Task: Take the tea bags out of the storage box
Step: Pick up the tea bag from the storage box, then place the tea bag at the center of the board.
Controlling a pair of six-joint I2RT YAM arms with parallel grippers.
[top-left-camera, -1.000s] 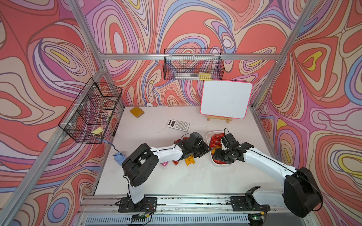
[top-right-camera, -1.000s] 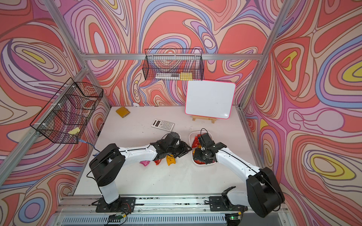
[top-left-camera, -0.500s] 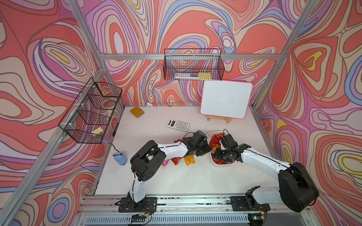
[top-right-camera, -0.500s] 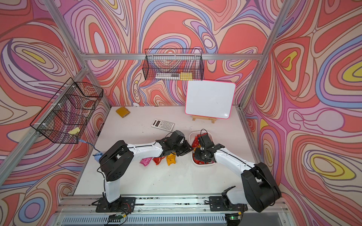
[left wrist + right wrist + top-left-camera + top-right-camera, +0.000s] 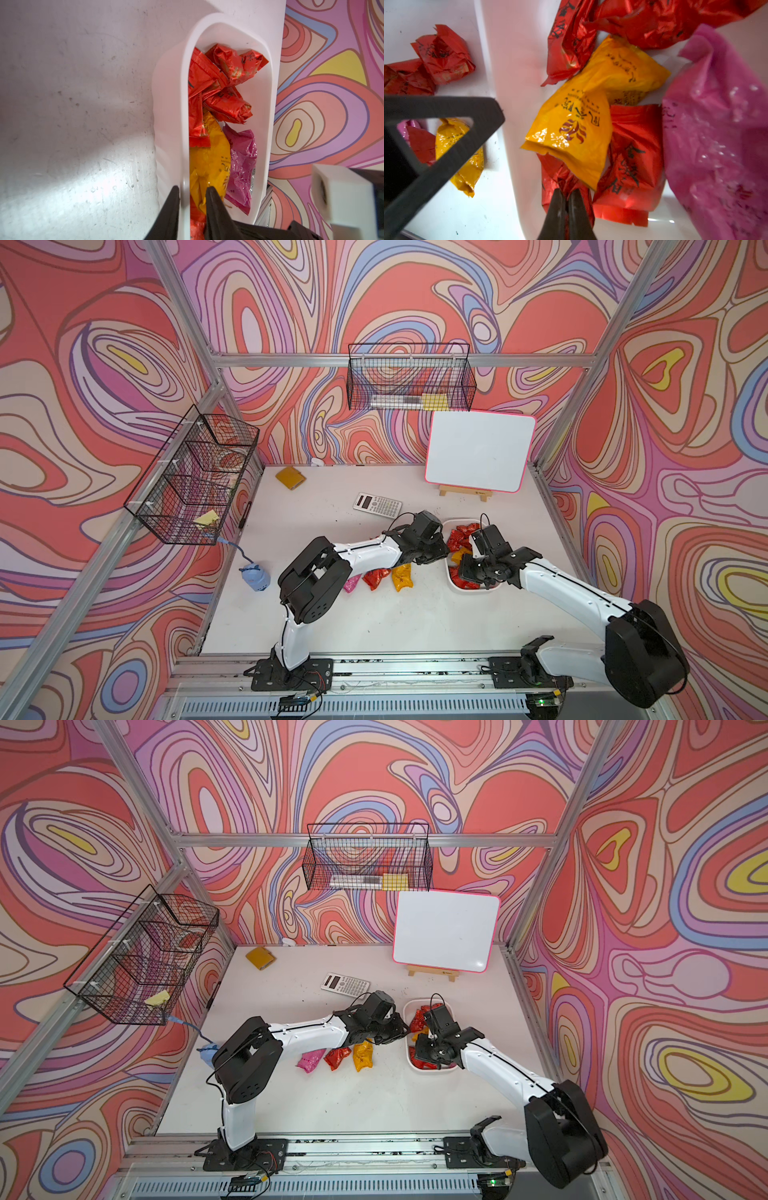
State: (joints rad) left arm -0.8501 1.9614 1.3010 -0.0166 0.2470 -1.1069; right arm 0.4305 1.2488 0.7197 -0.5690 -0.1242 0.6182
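**Two-armed robot at a white surface, seen from above; 12 o'clock points to the back wall.**

- **Near field:** On the surface (image 5: 374, 626), loose tea bags (image 5: 377, 577) lie in a row (pink, red, orange) with two more red ones behind, just at 9 o'clock of the storage box (image 5: 471, 590).
- **Storage box:** This shallow white tub sits at about 3 o'clock of the surface's middle. It holds the other tea bags in an overlapping heap: several red, an orange tea bag (image 5: 577, 128) and a pink tea bag (image 5: 716, 135).
- **Right hand:** The right hand (image 5: 566, 194) is down inside the box. Its fingertips are closed together on a crumpled red tea bag (image 5: 548, 182) that lies partly under the orange one.
- **Left hand:** The left hand (image 5: 192, 190) meets the box from 9 o'clock. Its fingers are narrowly parted, one outside the box's wall and one inside. Whether they press the wall cannot be told.
- **Behind the box:** A calculator (image 5: 377, 504) lies at 11 o'clock of the box. A whiteboard (image 5: 478, 456) stands on a small wooden easel at 12 o'clock.
- **Far field:** A mustard pad (image 5: 290, 477) lies near the far corner at 10 o'clock. Black wire baskets (image 5: 409, 377) hang on the back and left walls.
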